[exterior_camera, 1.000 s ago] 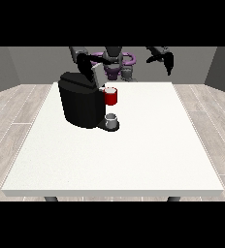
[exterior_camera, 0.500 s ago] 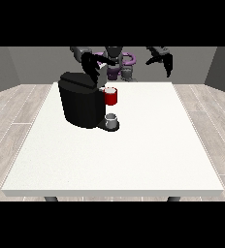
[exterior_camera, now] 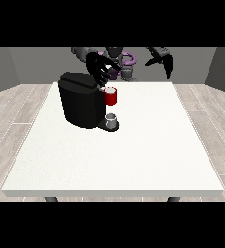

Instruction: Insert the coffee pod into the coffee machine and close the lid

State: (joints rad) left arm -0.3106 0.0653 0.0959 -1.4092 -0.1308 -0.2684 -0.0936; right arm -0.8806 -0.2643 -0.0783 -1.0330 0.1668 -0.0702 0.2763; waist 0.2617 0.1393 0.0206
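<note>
The black coffee machine [exterior_camera: 80, 104] stands on the white table [exterior_camera: 134, 160], left of the middle. A red thing at the machine [exterior_camera: 111, 96] sits at its front top. Below it, a small grey thing [exterior_camera: 112, 120] rests on the machine's base; I cannot tell it for the pod. The hand at the view's left [exterior_camera: 100, 68] hovers just above the machine's top by the red thing, fingers spread and holding nothing. The hand at the view's right [exterior_camera: 160, 56] hangs raised above the table's far edge, fingers relaxed and empty.
The robot's torso [exterior_camera: 118, 63] stands behind the table's far edge. Wooden floor surrounds the table on both sides.
The hand at the view's left has moved to the right and a little down, across the machine's top towards the red thing. The other hand has barely moved.
</note>
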